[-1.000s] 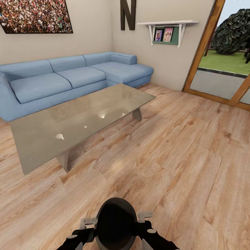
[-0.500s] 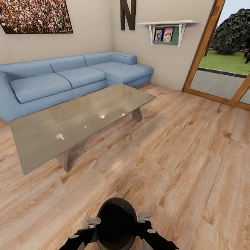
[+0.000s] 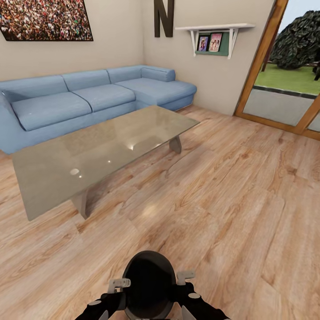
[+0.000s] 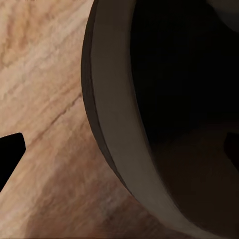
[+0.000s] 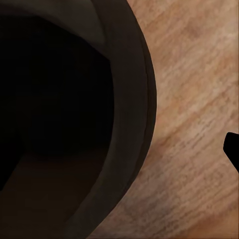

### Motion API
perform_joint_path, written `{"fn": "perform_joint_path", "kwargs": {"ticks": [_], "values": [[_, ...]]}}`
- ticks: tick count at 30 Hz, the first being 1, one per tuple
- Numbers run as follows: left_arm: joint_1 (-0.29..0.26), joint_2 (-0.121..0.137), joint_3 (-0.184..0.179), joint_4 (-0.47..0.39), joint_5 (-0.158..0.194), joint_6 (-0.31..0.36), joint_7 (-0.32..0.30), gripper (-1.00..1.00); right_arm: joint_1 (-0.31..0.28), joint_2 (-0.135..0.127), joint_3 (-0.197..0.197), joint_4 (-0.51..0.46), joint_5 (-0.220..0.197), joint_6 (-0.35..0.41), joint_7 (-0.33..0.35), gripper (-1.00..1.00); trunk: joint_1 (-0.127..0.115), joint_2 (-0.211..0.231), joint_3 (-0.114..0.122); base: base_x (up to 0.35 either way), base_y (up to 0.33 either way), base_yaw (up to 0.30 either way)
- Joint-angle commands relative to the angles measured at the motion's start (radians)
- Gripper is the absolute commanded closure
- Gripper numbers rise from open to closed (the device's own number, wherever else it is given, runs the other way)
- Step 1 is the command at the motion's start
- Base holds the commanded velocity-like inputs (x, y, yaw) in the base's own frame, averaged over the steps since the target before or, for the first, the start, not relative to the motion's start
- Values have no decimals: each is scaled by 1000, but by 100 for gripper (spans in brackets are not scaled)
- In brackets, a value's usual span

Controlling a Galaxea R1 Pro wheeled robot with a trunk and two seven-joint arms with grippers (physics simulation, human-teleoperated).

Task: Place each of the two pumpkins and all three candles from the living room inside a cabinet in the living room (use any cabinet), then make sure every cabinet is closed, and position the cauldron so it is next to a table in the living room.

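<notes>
A dark, round cauldron (image 3: 149,284) stands at the bottom centre of the head view, on the wood floor. My left gripper (image 3: 118,284) is open around its left rim and my right gripper (image 3: 185,278) around its right rim. In the left wrist view the cauldron's grey rim (image 4: 117,144) runs between a black outer fingertip (image 4: 10,154) and the dark inside. The right wrist view shows the cauldron's rim (image 5: 134,124) the same way, with a fingertip (image 5: 232,148) outside it. A glass-topped coffee table (image 3: 102,151) stands ahead to the left. Pumpkins, candles and cabinet are out of view.
A blue corner sofa (image 3: 89,100) lines the walls behind the table. A wall shelf (image 3: 215,38) with photos hangs at the back. A wood-framed glass door (image 3: 284,89) opens to the garden at the right. Open wood floor (image 3: 231,200) lies between me and the door.
The whole picture has shifted slightly, so the camera has moved a little. The cauldron stays between both open grippers.
</notes>
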Motion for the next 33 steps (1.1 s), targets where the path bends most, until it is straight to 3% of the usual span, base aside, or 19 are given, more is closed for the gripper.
{"fn": "perform_joint_path", "kwargs": {"ticks": [1,8,33], "values": [[0,1,-8,-2,9,2,6,-100,-1,0,9,-1,-9,-1,-6,-100,4,-8,-4,0,0,0],[0,2,-8,-2,14,-28,6,-100,-1,0,9,-1,-9,-1,-5,-100,31,-57,-26,0,0,0],[0,2,-4,-2,10,-32,6,-100,-1,0,9,0,-9,-1,14,-100,31,-57,-26,0,0,0]]}}
